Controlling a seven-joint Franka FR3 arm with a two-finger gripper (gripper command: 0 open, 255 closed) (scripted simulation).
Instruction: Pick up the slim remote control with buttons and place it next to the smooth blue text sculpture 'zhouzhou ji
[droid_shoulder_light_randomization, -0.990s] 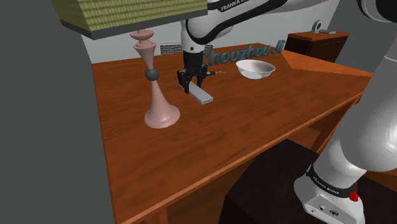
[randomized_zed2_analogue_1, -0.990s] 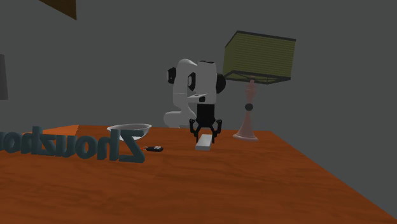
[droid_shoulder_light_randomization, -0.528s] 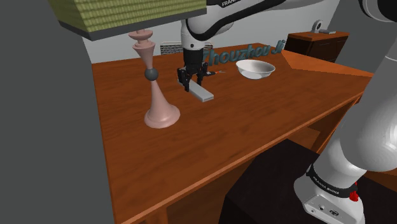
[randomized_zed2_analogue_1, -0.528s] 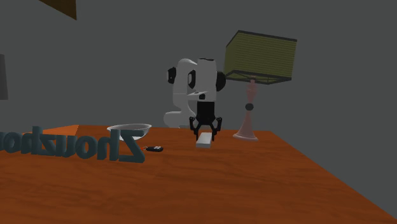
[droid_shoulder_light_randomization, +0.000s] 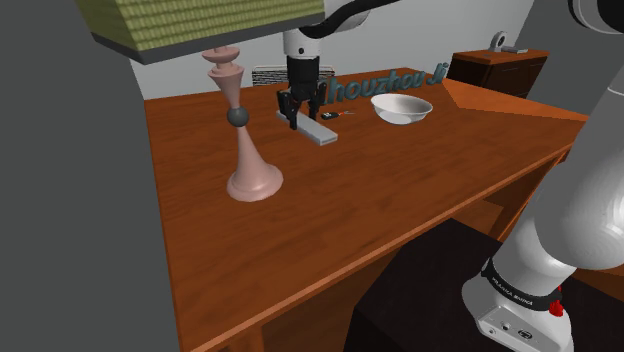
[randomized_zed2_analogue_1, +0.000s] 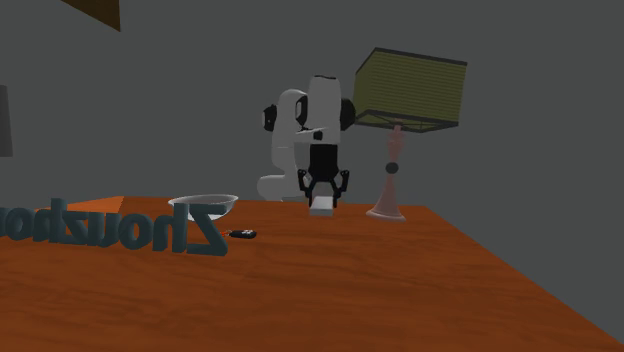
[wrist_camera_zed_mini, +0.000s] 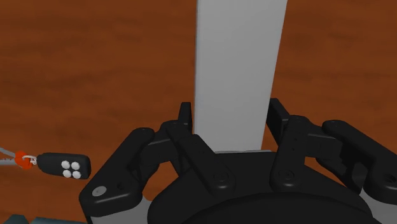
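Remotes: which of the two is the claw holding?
The long plain grey remote, clasped by the gripper. The small black remote with white buttons lies loose on the table.

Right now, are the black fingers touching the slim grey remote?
Touching: in the wrist view the black fingers clasp the slim grey remote on both edges, no gap.

My shoulder camera sits beside and a little behind my base, looking down across the table (droid_shoulder_light_randomization: 400, 190) toward the lamp (droid_shoulder_light_randomization: 253, 180) and the text (droid_shoulder_light_randomization: 385, 84); the second exterior camera stands low at the table's far side, facing my arm (randomized_zed2_analogue_1: 322, 110), so the text reads mirrored. Both share the table top, lamp, bowl (droid_shoulder_light_randomization: 401, 109) and text; my wrist camera looks along my gripper (wrist_camera_zed_mini: 230, 111), close over the remote (wrist_camera_zed_mini: 238, 63) and the wood.
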